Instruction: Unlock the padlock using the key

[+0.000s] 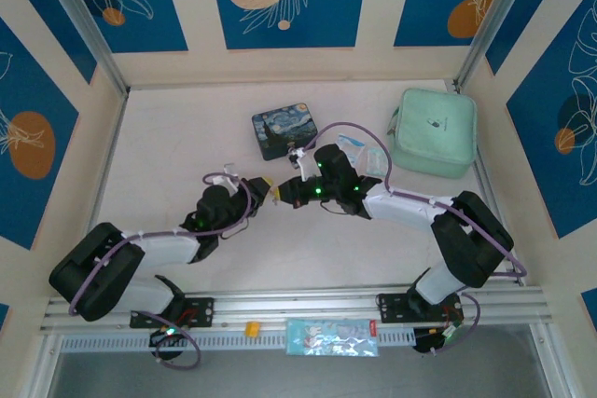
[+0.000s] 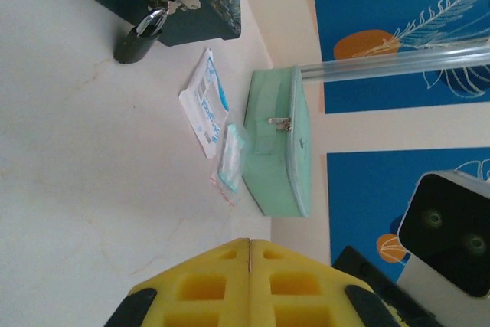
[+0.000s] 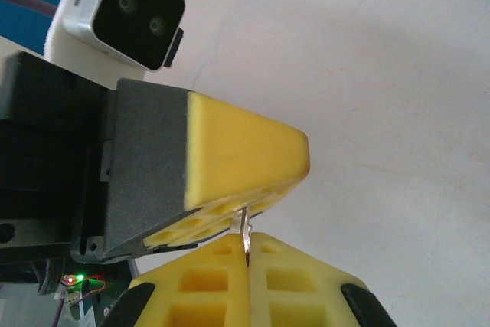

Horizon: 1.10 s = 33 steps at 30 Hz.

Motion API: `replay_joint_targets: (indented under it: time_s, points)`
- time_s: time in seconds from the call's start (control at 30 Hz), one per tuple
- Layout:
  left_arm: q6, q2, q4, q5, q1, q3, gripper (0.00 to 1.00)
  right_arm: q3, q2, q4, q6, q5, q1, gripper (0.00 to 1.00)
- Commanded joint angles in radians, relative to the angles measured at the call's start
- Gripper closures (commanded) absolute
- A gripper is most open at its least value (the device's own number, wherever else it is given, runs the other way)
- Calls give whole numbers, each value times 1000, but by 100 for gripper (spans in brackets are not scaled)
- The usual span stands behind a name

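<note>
**Key pinched between both grippers, padlock not yet touched**

Starting on the left: the left gripper (image 2: 250, 247) has its yellow pads pressed flat together, out over the middle of the table (image 2: 69, 189). In the right wrist view its tip meets the upper end of the key (image 3: 244, 226), and it looks clamped on that end, though the bite itself is hidden under the foam. The key is a thin silvery sliver bridging the two tips. Its lower end sits in the seam of the right gripper (image 3: 249, 247), which is pinching it tight, just right of the left one.

Farther off sits the padlock (image 2: 136, 40), with its shackle through the hasp of the blue painted tin (image 2: 195, 1) and looking shut, well apart from both grippers.

My read is that the key is secured and nothing more. Carrying it over, inserting it, turning it and freeing the shackle are all left to do.
</note>
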<state>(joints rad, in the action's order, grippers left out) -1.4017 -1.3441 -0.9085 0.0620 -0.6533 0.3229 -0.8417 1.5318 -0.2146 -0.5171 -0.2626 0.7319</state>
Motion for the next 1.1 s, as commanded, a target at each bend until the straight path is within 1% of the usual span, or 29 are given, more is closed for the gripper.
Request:
replay_joint_targets:
  time_s: [0.0,0.03,0.13,0.2,0.23,0.3,0.37,0.47,0.53,0.67,0.9,1.07]
  points:
    - [22,-2,7,-8,-9,16,100,6,-9,-3,3,-5,-2,100]
    - [32,3,17,-10,-11,17,100,6,-20,13,14,13,-3,95]
    - [76,34,85,-16,-10,29,100,-2,-89,91,87,108,-4,74]
    - [126,66,172,-26,-11,48,100,-11,-140,155,161,186,6,66]
    - [154,86,230,-33,-10,62,100,-18,-163,192,207,232,16,64]
    - [202,123,330,-49,-10,88,100,-34,-183,252,285,304,40,63]
    - [228,154,392,-66,-11,102,100,-55,-177,300,331,343,58,62]
    - [244,185,443,-83,-10,110,100,-97,-136,351,363,344,83,59]
    - [254,189,471,-81,-9,122,100,-107,-114,338,399,330,106,56]
    - [248,177,473,-59,-10,134,100,-94,-88,247,477,306,153,53]
    - [227,165,451,-39,-10,131,100,-119,-23,209,484,307,176,53]
    - [217,171,442,-36,-10,125,100,-115,12,150,478,349,182,54]
